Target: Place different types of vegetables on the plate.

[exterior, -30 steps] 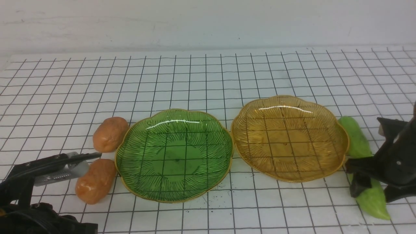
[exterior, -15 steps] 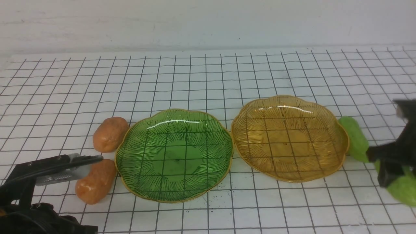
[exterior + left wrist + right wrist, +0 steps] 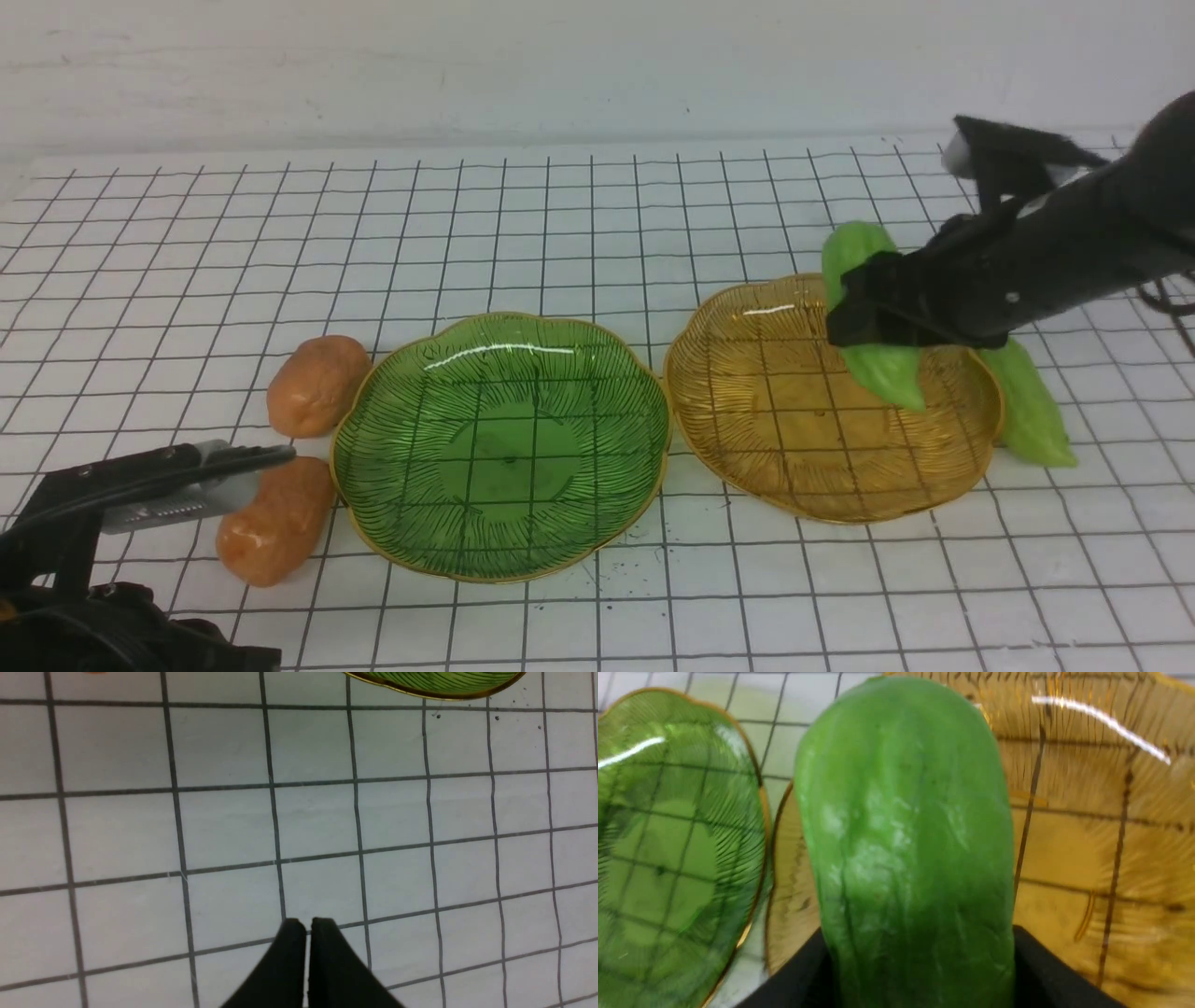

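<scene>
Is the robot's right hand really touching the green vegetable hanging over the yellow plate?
Touching. In the right wrist view the green vegetable sits pressed between both black sides of the right hand.

Bright, even light is streaking white glare across the green plate (image 3: 420, 467) and amber plate (image 3: 747, 420); the close gourd (image 3: 906, 835) is blurring.

Gridded tabletop (image 3: 597, 205) and bare wall (image 3: 597, 56) suggest a lab.

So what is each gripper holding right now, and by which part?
The right gripper clamps one green gourd around its middle, above the amber plate. The left gripper is shut on nothing.
</scene>
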Controlling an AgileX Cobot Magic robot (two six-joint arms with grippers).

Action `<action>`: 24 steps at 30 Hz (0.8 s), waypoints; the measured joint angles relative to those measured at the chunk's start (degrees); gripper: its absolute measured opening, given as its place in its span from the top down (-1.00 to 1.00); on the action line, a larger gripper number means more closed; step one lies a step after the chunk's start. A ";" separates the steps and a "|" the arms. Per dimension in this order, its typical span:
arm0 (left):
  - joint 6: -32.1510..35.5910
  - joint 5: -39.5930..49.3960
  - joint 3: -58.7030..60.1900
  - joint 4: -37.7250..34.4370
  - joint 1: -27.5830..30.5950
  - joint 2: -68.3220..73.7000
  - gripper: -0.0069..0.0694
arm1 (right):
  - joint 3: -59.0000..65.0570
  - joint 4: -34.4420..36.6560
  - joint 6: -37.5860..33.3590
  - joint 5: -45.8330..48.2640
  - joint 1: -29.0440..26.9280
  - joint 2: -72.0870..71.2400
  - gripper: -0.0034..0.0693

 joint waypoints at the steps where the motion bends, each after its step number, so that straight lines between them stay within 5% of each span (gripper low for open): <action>1: 0.00 0.00 0.00 0.00 0.00 0.00 0.83 | 0.00 -0.13 -0.16 -1.03 0.19 0.83 -0.16; 6: -0.05 0.89 0.00 0.00 0.00 0.00 0.83 | 0.00 -2.85 -0.35 -3.43 0.57 3.92 -0.20; 17: -0.05 1.52 0.00 0.00 0.00 0.00 0.83 | -1.81 -8.20 0.78 -0.54 -0.10 4.22 -0.85; 24: -0.05 1.91 0.00 0.00 0.00 0.00 0.83 | -9.14 -15.67 7.33 10.39 -6.37 3.65 -0.81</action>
